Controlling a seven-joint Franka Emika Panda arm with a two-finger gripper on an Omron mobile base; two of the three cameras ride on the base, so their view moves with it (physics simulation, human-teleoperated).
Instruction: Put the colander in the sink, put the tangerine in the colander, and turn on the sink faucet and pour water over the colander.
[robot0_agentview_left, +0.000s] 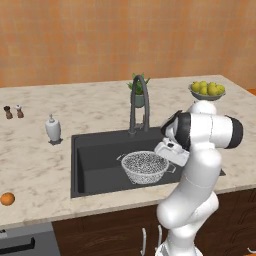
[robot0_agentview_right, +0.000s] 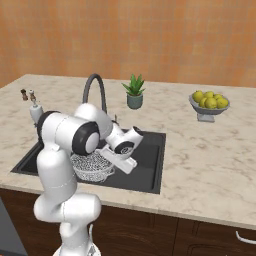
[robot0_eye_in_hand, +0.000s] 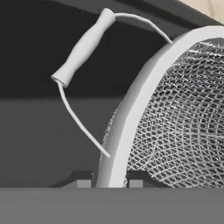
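Observation:
The colander (robot0_agentview_left: 144, 167) (robot0_agentview_right: 91, 165), a round speckled mesh bowl, is inside the dark sink (robot0_agentview_left: 95, 150) (robot0_agentview_right: 150, 155), below the arched faucet (robot0_agentview_left: 140, 97) (robot0_agentview_right: 95, 86). My gripper (robot0_eye_in_hand: 109, 183) (robot0_agentview_left: 168, 159) is shut on the colander's white rim (robot0_eye_in_hand: 131, 109) at its right side, one dark fingertip on each side of it. One wire side handle (robot0_eye_in_hand: 83, 46) sticks out past the rim. Whether the colander rests on the sink floor I cannot tell. The tangerine (robot0_agentview_left: 7, 199) lies on the counter near the front edge, far left of the sink.
A white soap dispenser (robot0_agentview_left: 53, 129) (robot0_agentview_right: 35, 112) stands left of the sink. A small potted plant (robot0_agentview_left: 138, 92) (robot0_agentview_right: 134, 93) is behind the faucet. A footed bowl of yellow-green fruit (robot0_agentview_left: 207, 91) (robot0_agentview_right: 209, 102) sits at the back right. Two shakers (robot0_agentview_left: 13, 111) stand far left.

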